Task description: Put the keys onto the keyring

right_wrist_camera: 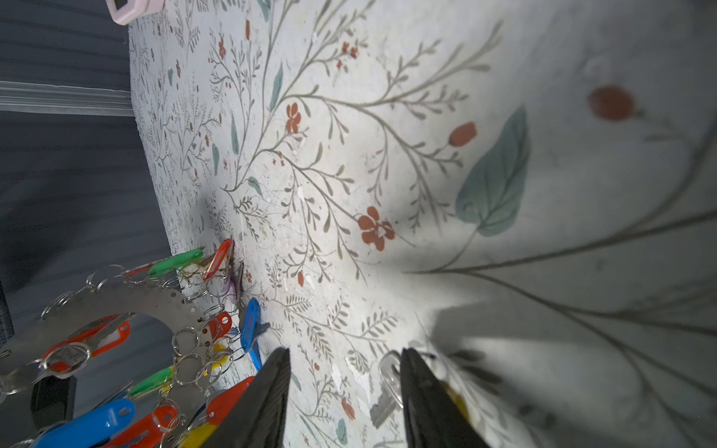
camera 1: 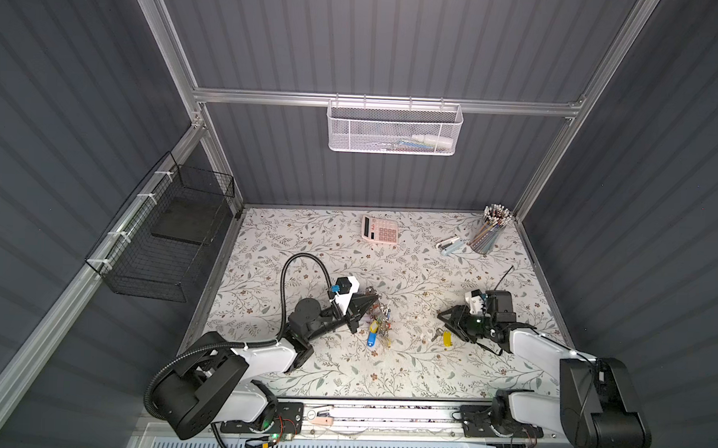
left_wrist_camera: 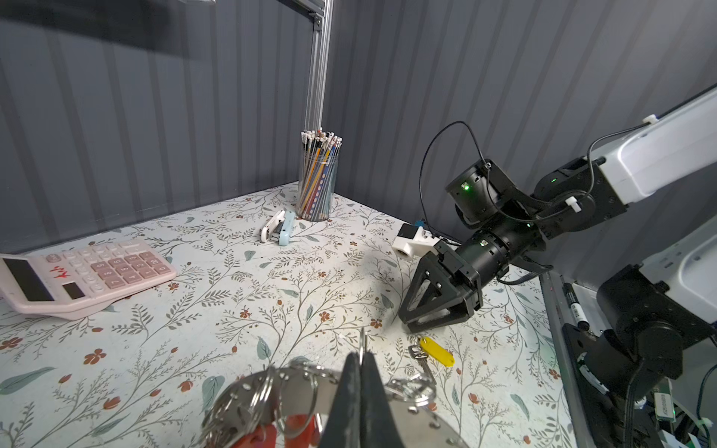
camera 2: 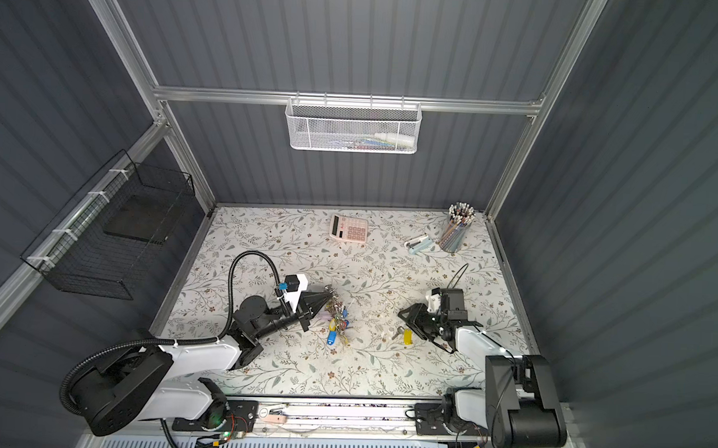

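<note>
our left gripper [left_wrist_camera: 361, 360] pinches the loaded large flat silver metal keyring [right_wrist_camera: 128, 300] while our right gripper [right_wrist_camera: 345, 353], jaws parted, hovers by the unthreaded yellow-tagged silver key [left_wrist_camera: 428, 353].

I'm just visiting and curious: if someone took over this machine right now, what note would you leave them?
Left gripper: shut on the flat rim of the keyring, holding it upright.
Right gripper: open, low beside the loose yellow-tagged key on the table, not gripping it.
Done: the other keys, with coloured tags, hang on the keyring.
Left: pick up the yellow-tagged key and thread it onto the keyring.
</note>
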{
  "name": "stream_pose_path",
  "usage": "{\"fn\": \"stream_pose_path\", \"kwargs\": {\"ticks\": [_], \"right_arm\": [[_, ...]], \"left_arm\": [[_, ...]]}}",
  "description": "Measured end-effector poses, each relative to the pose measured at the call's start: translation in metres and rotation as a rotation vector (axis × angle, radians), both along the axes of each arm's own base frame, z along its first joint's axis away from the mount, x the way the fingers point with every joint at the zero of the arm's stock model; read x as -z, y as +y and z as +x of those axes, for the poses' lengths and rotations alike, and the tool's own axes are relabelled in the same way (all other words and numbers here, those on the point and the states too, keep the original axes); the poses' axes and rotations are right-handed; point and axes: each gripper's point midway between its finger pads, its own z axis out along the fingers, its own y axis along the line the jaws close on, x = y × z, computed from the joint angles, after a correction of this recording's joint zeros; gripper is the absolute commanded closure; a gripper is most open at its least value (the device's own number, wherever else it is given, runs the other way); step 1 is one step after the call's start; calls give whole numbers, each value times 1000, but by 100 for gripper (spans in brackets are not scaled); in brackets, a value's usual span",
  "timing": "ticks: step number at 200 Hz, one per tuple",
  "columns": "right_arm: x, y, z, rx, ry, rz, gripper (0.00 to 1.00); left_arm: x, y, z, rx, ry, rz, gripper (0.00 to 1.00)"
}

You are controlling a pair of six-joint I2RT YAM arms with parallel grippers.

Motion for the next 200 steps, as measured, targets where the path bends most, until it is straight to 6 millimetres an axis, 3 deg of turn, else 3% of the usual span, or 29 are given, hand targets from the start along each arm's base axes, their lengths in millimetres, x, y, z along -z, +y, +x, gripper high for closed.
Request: {"fn": "stream_pose_path", "kwargs": {"ticks": [34,101,120,138,163,200], "right_arm": [[-7,-5,8,4,-19,-40,49],[11,-10,-4,3,74,-105,52],[0,-15,-5,41,62,-167,55],[-22,-27,-3,138,58,-229,55],[-47,-28,-8,283,166,-259,53],[-45,-18,-20,418,370,-251,58]], "left_arm": [[0,0,-1,4,1,0,100],[0,-1,-1,7,0,0,100],[0,-1,-1,8,6,-3,100],[0,-1,-1,8,7,-3,100],[0,-1,-1,8,7,-3,100],[0,-1,-1,8,7,-3,100]]}}
